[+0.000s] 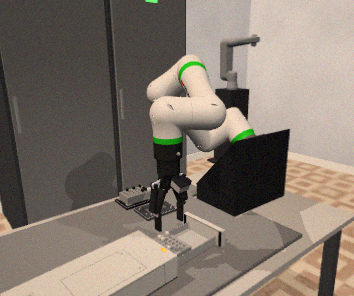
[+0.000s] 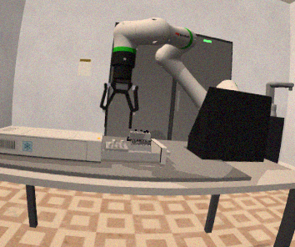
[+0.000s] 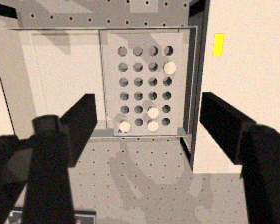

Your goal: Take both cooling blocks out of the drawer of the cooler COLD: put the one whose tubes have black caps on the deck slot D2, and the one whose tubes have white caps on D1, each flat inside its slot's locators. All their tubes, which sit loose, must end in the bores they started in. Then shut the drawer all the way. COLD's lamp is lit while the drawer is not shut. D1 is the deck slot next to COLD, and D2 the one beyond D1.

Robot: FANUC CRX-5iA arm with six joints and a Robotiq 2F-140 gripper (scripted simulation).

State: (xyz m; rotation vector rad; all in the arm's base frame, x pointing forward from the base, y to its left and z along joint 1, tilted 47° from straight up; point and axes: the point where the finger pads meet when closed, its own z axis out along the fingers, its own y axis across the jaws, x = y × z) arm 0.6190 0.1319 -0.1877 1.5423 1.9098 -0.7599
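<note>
One block, black-capped (image 1: 134,195) (image 2: 140,135), stands on the far slot; your claw (image 1: 169,224) (image 2: 117,118) (image 3: 148,107), partly open and empty, hangs above the white-capped block (image 1: 174,243) (image 2: 117,145) (image 3: 145,90), still to leave the open drawer (image 1: 198,235) (image 2: 143,156) (image 3: 66,85).

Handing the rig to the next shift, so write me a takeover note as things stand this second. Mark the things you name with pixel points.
Gripper (image 1: 169,224) (image 2: 117,118) (image 3: 148,107): part open, nothing held, above the drawer (image 1: 203,226) (image 2: 146,158) (image 3: 66,85).
Black-capped block (image 1: 134,195) (image 2: 140,135): out, on the far deck slot, D2.
White-capped block (image 1: 174,243) (image 2: 117,146) (image 3: 145,75): in the drawer, four tubes showing.
Lamp (image 1: 163,250) (image 2: 99,138) (image 3: 218,45): lit, drawer open.
Left: white-capped block onto D1 (image 1: 152,211), drawer shut. Can't confirm bores or flat seating on D2.
</note>
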